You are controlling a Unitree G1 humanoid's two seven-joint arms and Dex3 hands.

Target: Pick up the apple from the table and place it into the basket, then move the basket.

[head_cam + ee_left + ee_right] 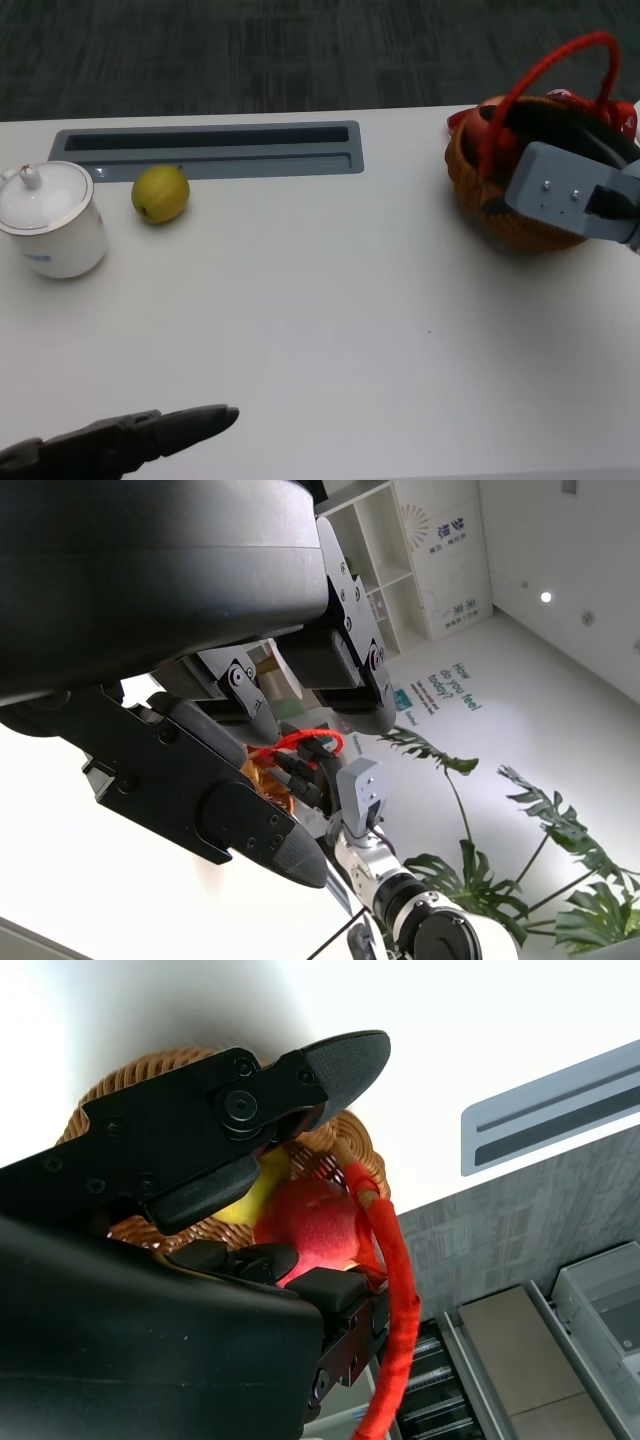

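Right hand (560,150) sits over and inside the brown woven wicker basket with a red wrapped handle (520,215) at the far right corner of the surface (330,290). In the right wrist view the red round apple (312,1225) lies inside the basket, beside something yellow, with the black fingers (240,1110) reaching across it; whether they clasp the apple, the rim or nothing cannot be told.

Left hand (120,442) lies low at the near left edge, fingers standing open, holding nothing.

Handling, as a judgement: the apple looks firm, smooth and moderately heavy, and it looks already placed. The basket is light, fairly stiff wicker with a rough weave that should not slip; the arched handle looks the best hold, near its top, so the load hangs level. A hold on one side of the rim would likely tip it.

Also on the surface: a yellow-green round fruit (160,193) and a white lidded ceramic cup (50,220) near the far left, by a grey recessed cable tray (210,148).

Writing: the cup bears a small blue mark, unreadable. Wall lettering in the left wrist view reads 'How do you feel today?'.
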